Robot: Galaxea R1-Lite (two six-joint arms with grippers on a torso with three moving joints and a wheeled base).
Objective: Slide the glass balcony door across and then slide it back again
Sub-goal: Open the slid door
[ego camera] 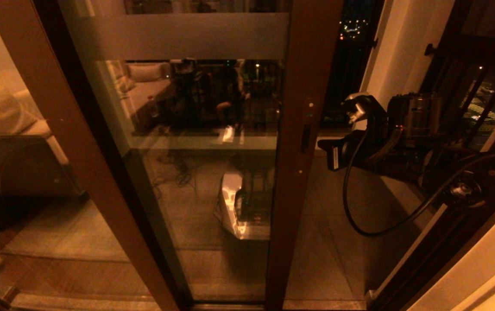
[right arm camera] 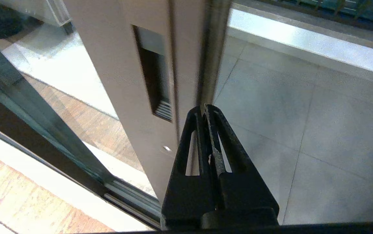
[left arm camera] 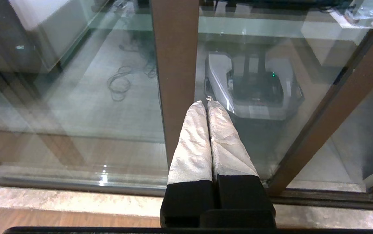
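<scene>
Right gripper (right arm camera: 206, 107): both fingers pressed together, nothing between them, tips just beside the outer edge of the door's stile, close below the recessed handle (right arm camera: 153, 74); whether they touch the edge cannot be told. In the head view the arm reaches in from the right toward the stile.

Left gripper (left arm camera: 207, 103): 2 white-wrapped fingers (left arm camera: 193, 139) closed flat against each other, empty, pointing at the lower glass.

Glass balcony door (ego camera: 195, 129): brown-framed panel standing centre, frosted band (ego camera: 178, 36) across its top, handle stile (ego camera: 301, 142) on its right, open gap to the tiled balcony floor (ego camera: 329, 242) beyond.

Sofa (ego camera: 5, 129): far left, behind glass.
</scene>
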